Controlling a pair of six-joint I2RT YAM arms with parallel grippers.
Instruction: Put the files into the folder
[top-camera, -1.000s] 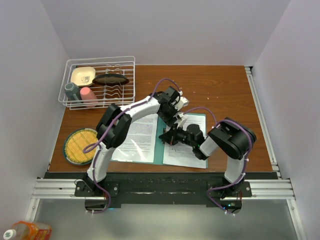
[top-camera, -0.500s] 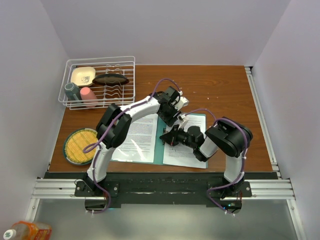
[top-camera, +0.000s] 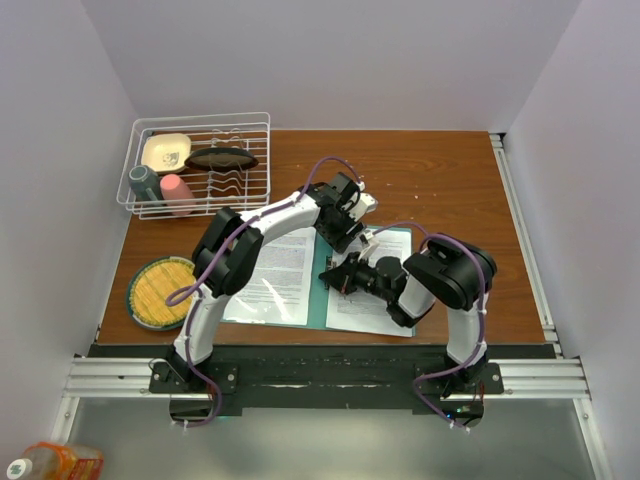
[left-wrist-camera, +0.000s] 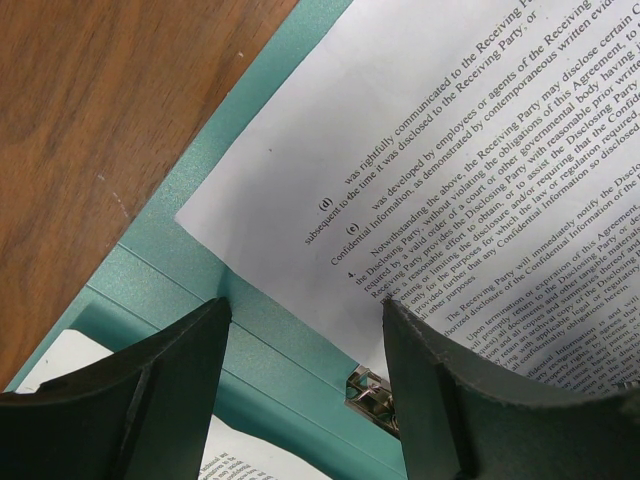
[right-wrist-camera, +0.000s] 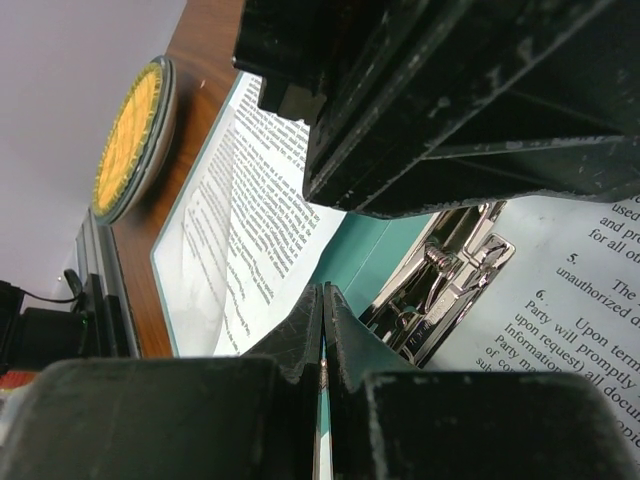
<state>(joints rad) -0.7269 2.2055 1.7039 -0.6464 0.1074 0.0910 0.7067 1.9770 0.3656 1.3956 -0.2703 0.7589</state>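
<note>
The teal folder (top-camera: 319, 305) lies open on the table. One white file (top-camera: 280, 275) lies on its left half and another (top-camera: 365, 310) on its right half. My left gripper (top-camera: 347, 234) is open, low over the spine's far end. In the left wrist view its jaws (left-wrist-camera: 305, 320) straddle the teal spine (left-wrist-camera: 170, 265) and the metal clip (left-wrist-camera: 370, 392), beside the right sheet (left-wrist-camera: 470, 150). My right gripper (top-camera: 329, 275) is shut and points left across the spine. In the right wrist view its tips (right-wrist-camera: 322, 295) sit just before the clip (right-wrist-camera: 455, 275), with nothing seen between them.
A wire dish rack (top-camera: 200, 165) with cups and a bowl stands at the back left. A yellow woven plate (top-camera: 160, 292) lies left of the folder and shows in the right wrist view (right-wrist-camera: 130, 140). The left arm's black body (right-wrist-camera: 450, 100) hangs close above my right fingers.
My right arm's elbow has shifted slightly left, while its shut gripper stays at the spine. The left arm, folder and sheets have not visibly moved.
</note>
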